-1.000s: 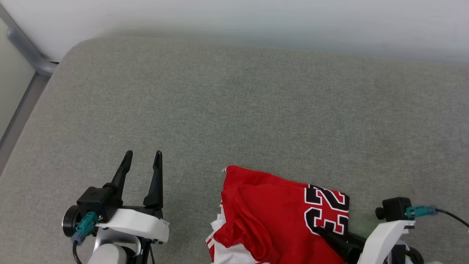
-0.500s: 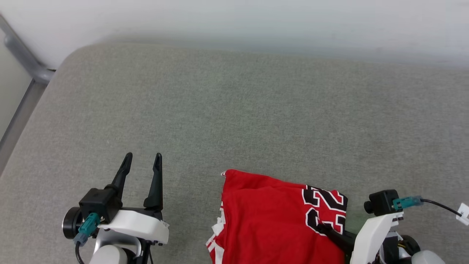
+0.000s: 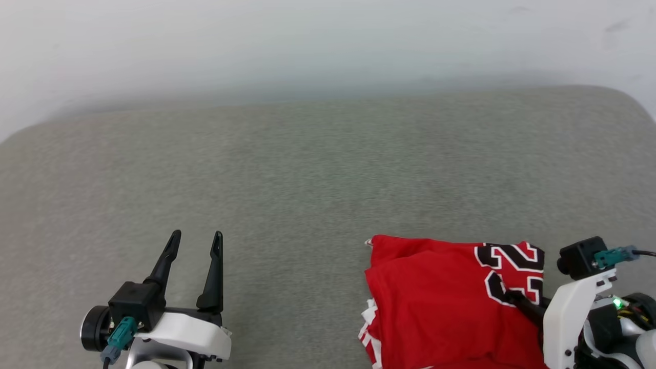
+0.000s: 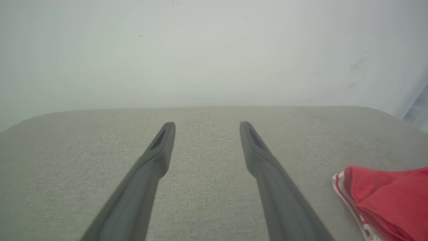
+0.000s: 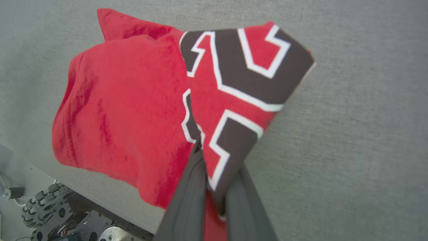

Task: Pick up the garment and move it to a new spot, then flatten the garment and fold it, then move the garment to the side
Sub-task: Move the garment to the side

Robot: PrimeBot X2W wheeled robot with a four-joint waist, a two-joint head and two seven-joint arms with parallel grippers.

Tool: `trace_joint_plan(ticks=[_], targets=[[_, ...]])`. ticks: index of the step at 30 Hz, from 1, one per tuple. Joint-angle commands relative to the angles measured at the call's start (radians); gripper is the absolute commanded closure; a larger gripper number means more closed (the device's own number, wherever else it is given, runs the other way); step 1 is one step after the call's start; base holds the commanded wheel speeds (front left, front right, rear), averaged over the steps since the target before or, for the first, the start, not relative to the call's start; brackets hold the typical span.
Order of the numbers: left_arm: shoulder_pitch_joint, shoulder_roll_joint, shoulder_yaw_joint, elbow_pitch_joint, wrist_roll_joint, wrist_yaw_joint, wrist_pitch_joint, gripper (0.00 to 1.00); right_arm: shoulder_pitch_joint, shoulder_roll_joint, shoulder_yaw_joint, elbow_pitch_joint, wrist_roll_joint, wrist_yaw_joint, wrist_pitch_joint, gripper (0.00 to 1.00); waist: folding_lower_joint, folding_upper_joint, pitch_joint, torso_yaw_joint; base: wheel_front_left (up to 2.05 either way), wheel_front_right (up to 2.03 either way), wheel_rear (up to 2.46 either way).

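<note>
The garment (image 3: 435, 302) is a red jersey, bunched at the lower right of the grey cushion (image 3: 307, 179), with black white-outlined numerals on its right part. My right gripper (image 3: 511, 296) is shut on the garment at the numerals. In the right wrist view the garment (image 5: 127, 100) is pinched between the right gripper's fingers, and one fingertip shows on top of the cloth. My left gripper (image 3: 197, 234) stands open at the lower left, apart from the cloth. In the left wrist view the left gripper (image 4: 207, 124) holds nothing, and the garment (image 4: 391, 197) shows a striped edge at the right.
A pale wall (image 3: 328, 41) rises behind the cushion. The cushion's rounded far corner (image 3: 628, 102) is at the right. Beyond the cushion's near edge, the right wrist view shows my wheeled base (image 5: 43, 207) on the floor.
My right gripper has shut on the garment by the numerals and drawn it rightward, away from the left gripper. The head view has turned, so the whole picture has shifted. The left gripper stays open.
</note>
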Motion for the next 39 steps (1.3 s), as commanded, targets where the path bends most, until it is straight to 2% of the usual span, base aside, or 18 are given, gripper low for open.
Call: trace_joint_plan(ticks=[1, 8, 15, 23, 32, 35, 38, 39], targets=[[0.009, 0.005, 0.0, -0.009, 0.007, 0.0, -0.003, 0.0, 0.002, -0.006, -0.015, -0.014, -0.016, -0.001, 0.012, 1.0, -0.0001, 0.0, -0.001, -0.089, 0.0, 0.0, 0.0], [-0.025, 0.022, -0.021, -0.055, 0.02, -0.006, 0.008, 0.0, -0.056, 0.013, -0.072, -0.021, -0.069, -0.001, 0.026, 1.0, -0.0001, 0.0, 0.068, -0.216, 0.0, 0.0, 0.0], [-0.083, 0.049, -0.04, -0.121, 0.044, -0.017, 0.036, 0.0, -0.193, 0.016, -0.155, 0.078, -0.147, -0.001, -0.017, 1.0, -0.0001, 0.0, 0.193, -0.276, 0.0, 0.0, 0.0], [-0.173, 0.085, -0.063, -0.189, 0.066, -0.038, 0.072, 0.0, -0.36, -0.014, -0.301, 0.213, -0.228, -0.001, -0.082, 1.0, -0.0001, 0.0, 0.334, -0.283, 0.0, 0.0, 0.0], [-0.288, 0.122, -0.092, -0.246, 0.086, -0.06, 0.1, 0.0, -0.508, -0.049, -0.497, 0.345, -0.327, -0.001, -0.16, 1.0, -0.0001, 0.0, 0.489, -0.253, 0.0, 0.0, 0.0], [-0.316, 0.124, -0.104, -0.251, 0.092, -0.064, 0.098, 0.0, -0.533, -0.031, -0.558, 0.385, -0.373, -0.001, -0.188, 1.0, -0.0001, 0.0, 0.514, -0.241, 0.0, 0.0, 0.0], [-0.331, 0.122, -0.117, -0.248, 0.093, -0.065, 0.091, 0.0, -0.541, -0.008, -0.575, 0.417, -0.408, -0.001, -0.222, 1.0, -0.0001, 0.0, 0.526, -0.232, 0.0, 0.0, 0.0], [-0.335, 0.121, -0.118, -0.245, 0.091, -0.066, 0.09, 0.0, -0.544, -0.001, -0.582, 0.427, -0.42, -0.001, -0.235, 0.9, -0.0001, 0.0, 0.528, -0.229, 0.0, 0.0, 0.0]])
